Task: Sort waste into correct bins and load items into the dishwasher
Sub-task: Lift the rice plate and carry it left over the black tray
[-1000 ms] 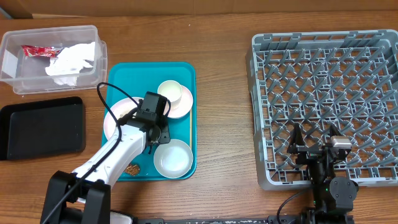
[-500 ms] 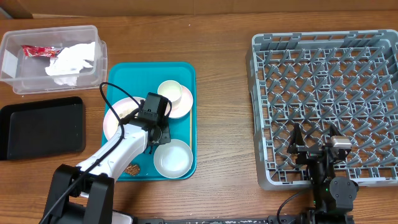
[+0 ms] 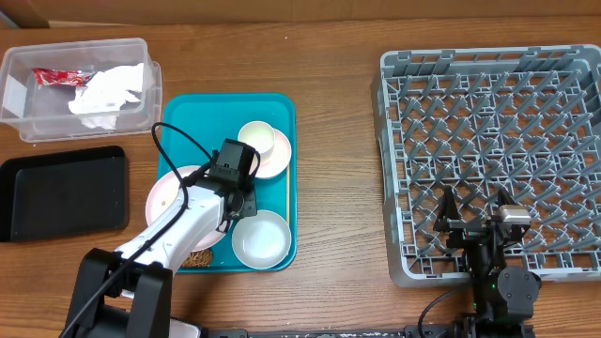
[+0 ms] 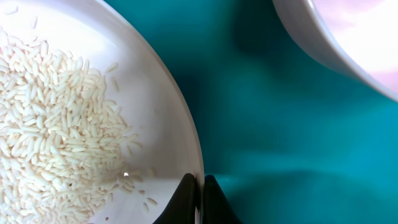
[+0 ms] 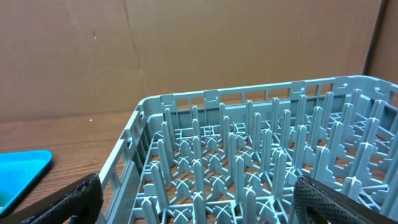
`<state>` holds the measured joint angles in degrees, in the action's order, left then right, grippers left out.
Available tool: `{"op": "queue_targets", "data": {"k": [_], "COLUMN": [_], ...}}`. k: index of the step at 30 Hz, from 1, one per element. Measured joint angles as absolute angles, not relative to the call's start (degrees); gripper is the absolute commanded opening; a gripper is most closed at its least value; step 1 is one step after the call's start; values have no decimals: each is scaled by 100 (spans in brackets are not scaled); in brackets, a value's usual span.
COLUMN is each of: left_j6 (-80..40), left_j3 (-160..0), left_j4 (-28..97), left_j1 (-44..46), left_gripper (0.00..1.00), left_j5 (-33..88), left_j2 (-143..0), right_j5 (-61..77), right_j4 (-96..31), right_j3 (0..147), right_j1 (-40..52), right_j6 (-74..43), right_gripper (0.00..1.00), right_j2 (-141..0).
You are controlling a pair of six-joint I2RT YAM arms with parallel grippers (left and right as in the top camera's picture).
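White left arm (image 3: 169, 230) at lower left, black wrist block (image 3: 232, 161), thin black looping cable (image 3: 161, 155), left gripper (image 4: 199, 179) with tapered black fingers (image 4: 184, 199), black right arm (image 3: 490, 258) at lower right.

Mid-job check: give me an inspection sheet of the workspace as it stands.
Surface: wooden table, teal tray on it.
Job's things: plate with rice, cup on saucer, bowl, brown lump on teal tray; wrapper, tissues in clear tub; black tray, dish rack empty.
Clutter: nothing seen.
Pincers: left pincer shut on plate rim; right pincer open over rack.
Cables: black cable loops over left arm.
Surroundings: cardboard wall.
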<state>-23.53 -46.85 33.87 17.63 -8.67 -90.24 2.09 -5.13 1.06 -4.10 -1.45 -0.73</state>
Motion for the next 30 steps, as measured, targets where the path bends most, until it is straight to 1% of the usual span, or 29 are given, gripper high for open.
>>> {"op": "queue_targets", "data": {"k": [6, 15, 22, 30], "left_j6": [-2353, -2355, -2349, -2335], "left_j3": [-4886, -5787, -6235, -6665], "left_j4": [3656, 4442, 4735, 5186], "left_j1": [1761, 1761, 1750, 1503], "left_gripper": [4, 4, 4, 4], "left_j5": [-888, -1083, -1098, -1109], "left_j2": [-9026, -9035, -9035, -9056], "right_j5": [209, 209, 209, 209], "right_j4": [-515, -515, -513, -513], "right_j3": [106, 106, 106, 106], "right_j1": [-410, -410, -410, -410], "right_j6": [-150, -150, -150, -150], "right_gripper": [100, 100, 100, 100], "right_j2": [-73, -73, -73, -73]}}
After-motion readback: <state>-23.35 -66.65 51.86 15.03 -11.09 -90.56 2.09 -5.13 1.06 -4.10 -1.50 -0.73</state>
